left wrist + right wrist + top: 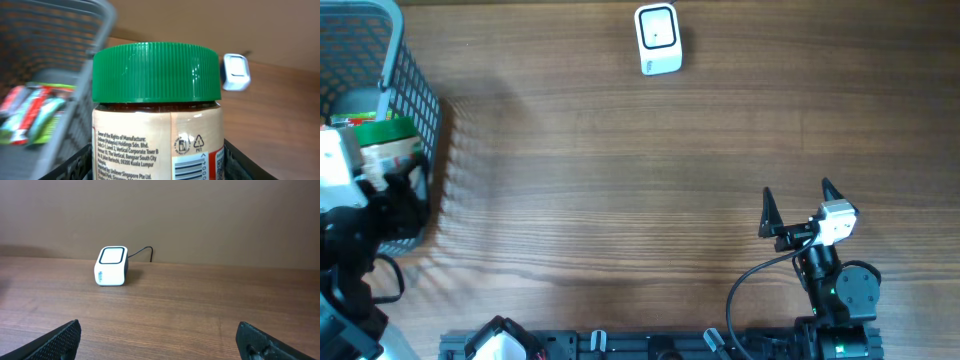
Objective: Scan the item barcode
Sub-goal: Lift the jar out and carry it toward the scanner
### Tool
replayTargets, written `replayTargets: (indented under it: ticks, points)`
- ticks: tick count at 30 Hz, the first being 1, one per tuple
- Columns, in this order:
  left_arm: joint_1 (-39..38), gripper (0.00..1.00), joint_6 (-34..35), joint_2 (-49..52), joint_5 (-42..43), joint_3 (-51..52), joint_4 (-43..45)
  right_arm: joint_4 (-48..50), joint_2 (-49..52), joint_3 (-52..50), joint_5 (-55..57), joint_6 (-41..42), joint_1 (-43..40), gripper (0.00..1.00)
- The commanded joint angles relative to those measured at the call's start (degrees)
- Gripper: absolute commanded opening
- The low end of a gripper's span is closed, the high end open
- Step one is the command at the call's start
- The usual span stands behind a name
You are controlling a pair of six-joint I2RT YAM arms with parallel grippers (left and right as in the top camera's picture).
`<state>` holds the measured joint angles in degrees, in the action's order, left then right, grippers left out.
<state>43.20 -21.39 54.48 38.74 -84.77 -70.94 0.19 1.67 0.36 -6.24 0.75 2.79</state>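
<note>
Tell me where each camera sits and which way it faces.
Overhead: above the table, looking straight down; both arms show.
Left wrist: by the basket, facing the gripped green-lidded jar; its fingers show.
Right wrist: low over the table, facing the barcode scanner; open fingertips show.
Shared: all three see the scanner.

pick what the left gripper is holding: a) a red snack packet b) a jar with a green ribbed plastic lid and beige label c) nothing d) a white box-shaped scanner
b: in the left wrist view the jar with a green ribbed plastic lid sits between the fingers of the left gripper, while the white box-shaped scanner stands far off by itself.
</note>
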Motion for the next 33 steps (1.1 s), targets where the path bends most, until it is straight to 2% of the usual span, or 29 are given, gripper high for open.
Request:
replayTargets:
  ticks: [1,12,20,28,33]
  points:
    - [-6.45,0.58,1.31,0.11,1.16,-1.18,0.2,0.2,0.04,-0.07,-0.26,-0.35,-0.39,1.0]
    - [-33.79,0.58,6.88,10.19,-14.93,-1.18,0.59,0.2,0.04,-0.07,-0.26,-0.35,-0.39,1.0]
    - [-54.23,0.57,6.88,27.39,-22.97,-1.16,2.34,0.2,0.04,-0.07,-0.26,-0.37,-0.39,1.0]
    - [-64.04,0.57,9.07,45.44,-23.17,-1.16,8.79,0.2,0.04,-0.07,-0.24,-0.35,-0.39,1.0]
    - [-67.87,0.56,11.76,52.22,-23.19,-1.16,13.27,0.2,0.04,-0.07,-0.24,-0.35,-0.39,1.0]
